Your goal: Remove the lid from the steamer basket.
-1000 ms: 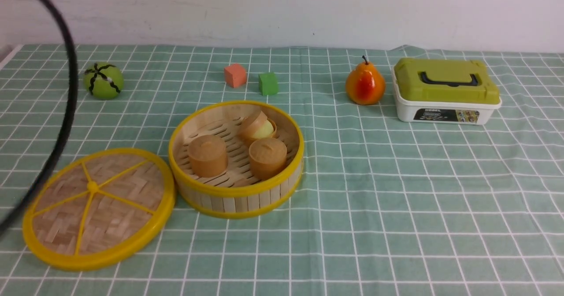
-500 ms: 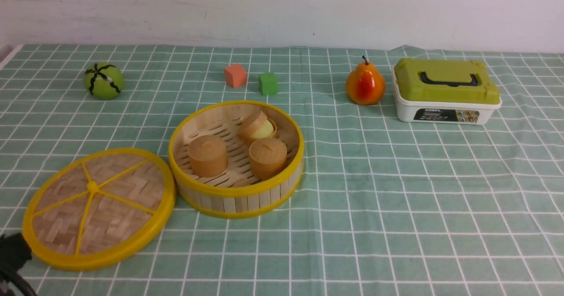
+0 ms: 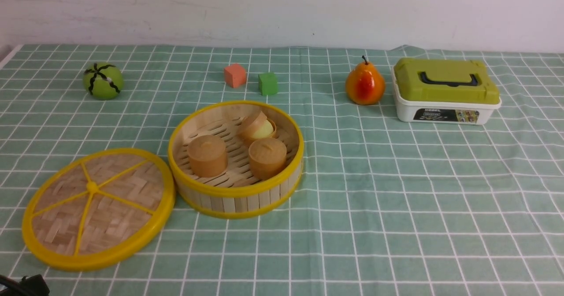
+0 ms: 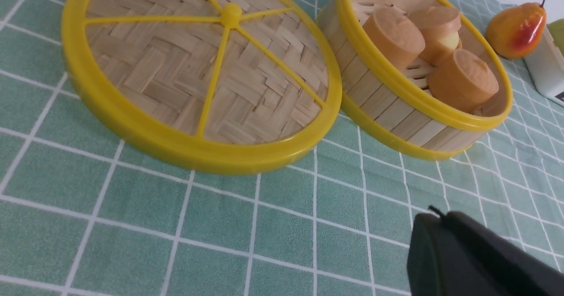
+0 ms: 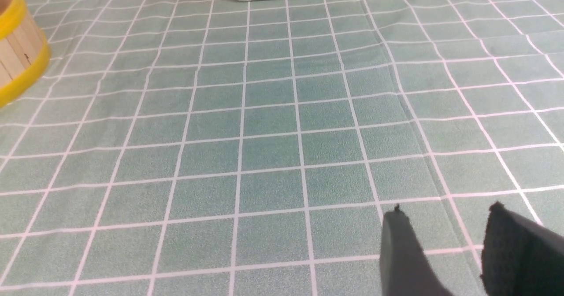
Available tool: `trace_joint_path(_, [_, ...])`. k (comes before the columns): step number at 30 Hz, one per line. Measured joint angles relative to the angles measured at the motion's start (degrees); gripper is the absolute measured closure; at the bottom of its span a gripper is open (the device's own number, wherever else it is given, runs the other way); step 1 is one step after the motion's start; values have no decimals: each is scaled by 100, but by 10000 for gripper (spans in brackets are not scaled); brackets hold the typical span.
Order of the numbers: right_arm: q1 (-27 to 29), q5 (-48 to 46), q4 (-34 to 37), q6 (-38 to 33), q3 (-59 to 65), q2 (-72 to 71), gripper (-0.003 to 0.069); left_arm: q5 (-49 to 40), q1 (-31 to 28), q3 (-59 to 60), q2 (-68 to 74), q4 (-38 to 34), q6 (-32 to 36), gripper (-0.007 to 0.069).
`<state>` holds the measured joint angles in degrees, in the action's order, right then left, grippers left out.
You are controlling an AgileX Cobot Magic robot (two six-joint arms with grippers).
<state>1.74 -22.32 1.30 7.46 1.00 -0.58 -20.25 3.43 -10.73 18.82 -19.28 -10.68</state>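
Observation:
The lid (image 3: 94, 208) lies flat on the checked cloth, just left of the steamer basket (image 3: 238, 199), with its rim at the basket's wall. The basket is uncovered and holds three brown round cakes. Both also show in the left wrist view: the lid (image 4: 202, 67) and the basket (image 4: 383, 111). My left gripper (image 4: 434, 214) is shut and empty, a short way in front of the lid and apart from it. My right gripper (image 5: 447, 216) is open and empty over bare cloth, well to the right of the basket (image 5: 17, 49).
At the back are a green ball (image 3: 103, 80), an orange-red cube (image 3: 235, 75), a green cube (image 3: 268, 83), a pear (image 3: 365, 86) and a white box with an olive-green lid (image 3: 446, 91). A dark part of the left arm (image 3: 26, 285) shows at the front left corner.
The left arm's black cable and body have dropped out of the left side of the front view, down to the front left corner. The lid and the basket have not moved.

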Motion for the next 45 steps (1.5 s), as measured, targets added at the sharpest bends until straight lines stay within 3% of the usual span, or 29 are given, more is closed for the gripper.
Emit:
trace_joint_path(7, [0,0,0,0,0,0,418,16,0,57,-13,24,0,637])
trace_joint_path(16, [0,0,0,0,0,0,418,113,0,415,-848,798,0,637])
trace_joint_path(23, [0,0,0,0,0,0,418,508,0,1209,-1551,1699,-696,636])
trace_joint_path(29, [0,0,0,0,0,0,418,104,0,1240,-1943,2221,-1091,633])
trace_joint_path(45, [0,0,0,0,0,0,418,-156,0,1240,-1943,2336,-1212,620])
